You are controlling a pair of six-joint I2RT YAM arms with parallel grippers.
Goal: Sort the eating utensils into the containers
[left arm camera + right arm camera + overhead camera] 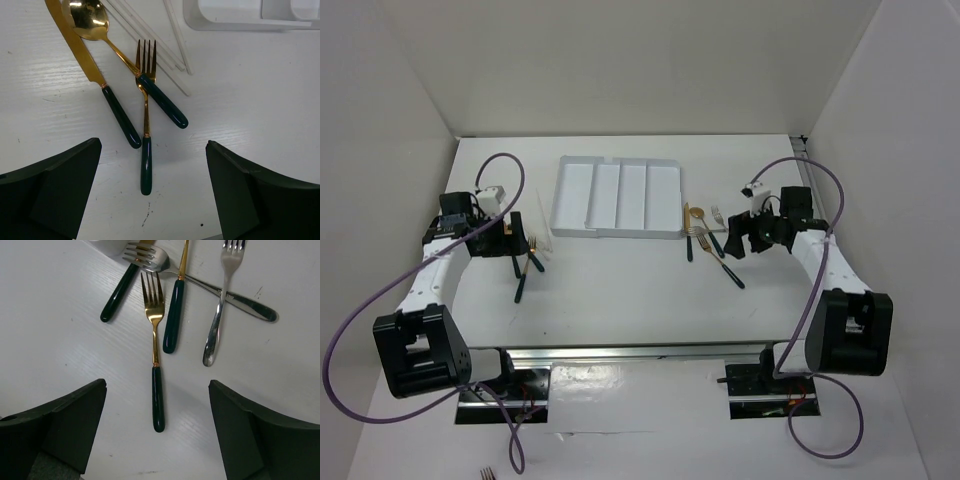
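Note:
The white tray (620, 197), with its long compartments standing empty, lies at the back middle of the table. To its left lie a gold knife (90, 70), a gold spoon (90, 20) and a gold fork (145, 165), all with dark handles and overlapping. My left gripper (152, 147) hovers open over the fork's handle end. Right of the tray lie a gold fork (158, 400), two more dark-handled pieces (171, 322) (117, 295) and two crossed silver forks (220, 315). My right gripper (157, 385) is open above that gold fork's handle.
Thin white sticks (150, 35) lie beside the left utensils, near the tray's corner (240, 20). White walls close in the table on three sides. Both arm bases and cables sit at the near edge.

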